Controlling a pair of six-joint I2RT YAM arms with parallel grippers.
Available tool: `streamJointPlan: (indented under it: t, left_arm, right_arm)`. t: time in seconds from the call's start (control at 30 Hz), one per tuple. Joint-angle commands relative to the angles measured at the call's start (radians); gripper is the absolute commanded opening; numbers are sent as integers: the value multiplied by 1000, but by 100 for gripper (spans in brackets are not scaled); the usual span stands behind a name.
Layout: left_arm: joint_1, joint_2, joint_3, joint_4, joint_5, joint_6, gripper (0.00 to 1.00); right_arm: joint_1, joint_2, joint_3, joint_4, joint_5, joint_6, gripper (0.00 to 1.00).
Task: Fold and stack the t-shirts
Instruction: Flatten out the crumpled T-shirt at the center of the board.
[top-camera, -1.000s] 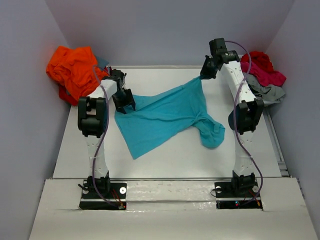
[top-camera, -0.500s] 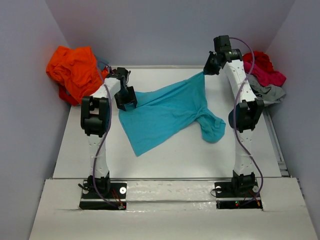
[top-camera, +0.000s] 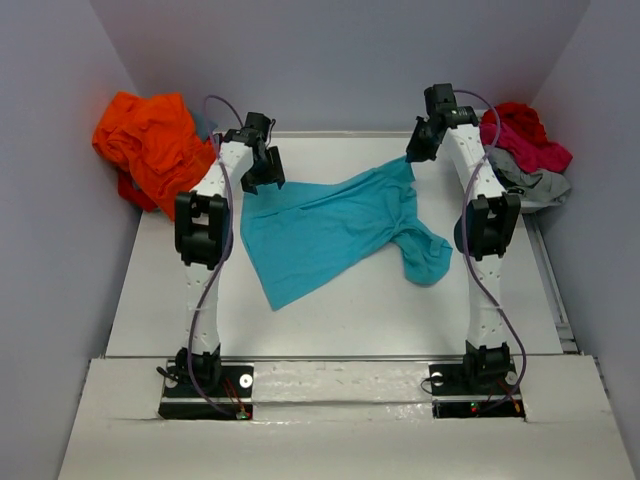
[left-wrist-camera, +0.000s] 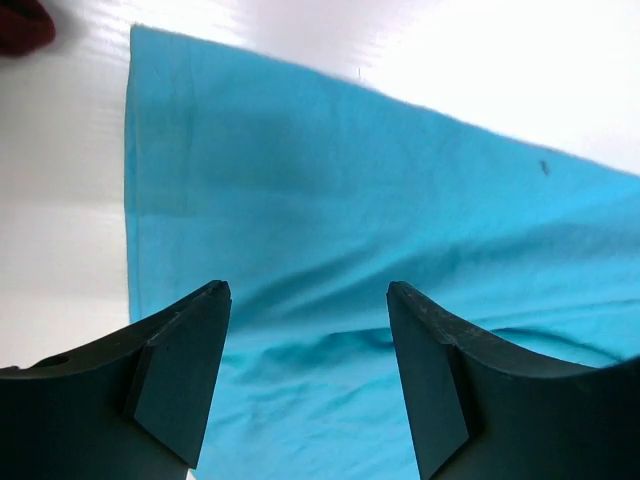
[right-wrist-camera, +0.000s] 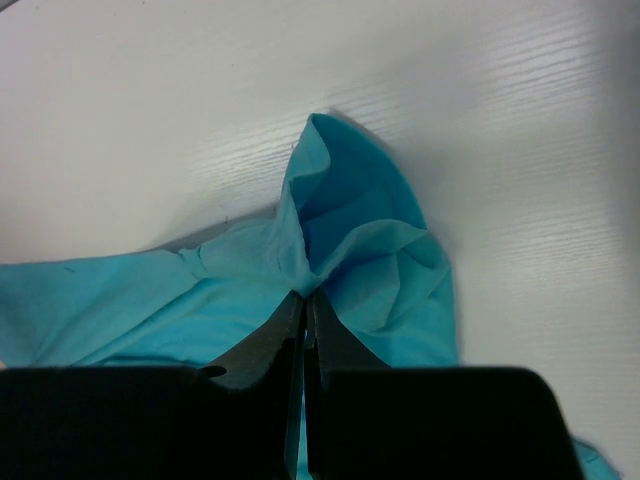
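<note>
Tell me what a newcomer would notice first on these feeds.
The turquoise t-shirt sprawled centrally grabs the eye, its far right corner pinched in the shut right gripper. The left gripper hovers open over its far left edge. An orange shirt heap sits far left, red and grey ones far right.

Spread t-shirt (top-camera: 330, 230) at the centre of the table (top-camera: 350, 320).
Left shirt heap (top-camera: 150, 140) sits at ten o'clock from it, right shirt heap (top-camera: 525, 150) at two o'clock, both by the far corners.

The top view looks down from behind the arms. The wrist views peer closely past the left end effector (left-wrist-camera: 308, 290) and the right end effector (right-wrist-camera: 305, 298). All three share the turquoise t-shirt (top-camera: 320, 230).
</note>
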Motion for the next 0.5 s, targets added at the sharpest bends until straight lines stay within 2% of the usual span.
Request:
streamJointPlan:
  t: [0.0,0.47]
  left_arm:
    - [5,74,88,-42,-20,-2,76]
    - [66,226,163,-38,15,-12,76]
  right_arm:
    - [-6,-6,2,20,-13,-31,7]
    - [-6,-18,-36,9,-68,-22,7]
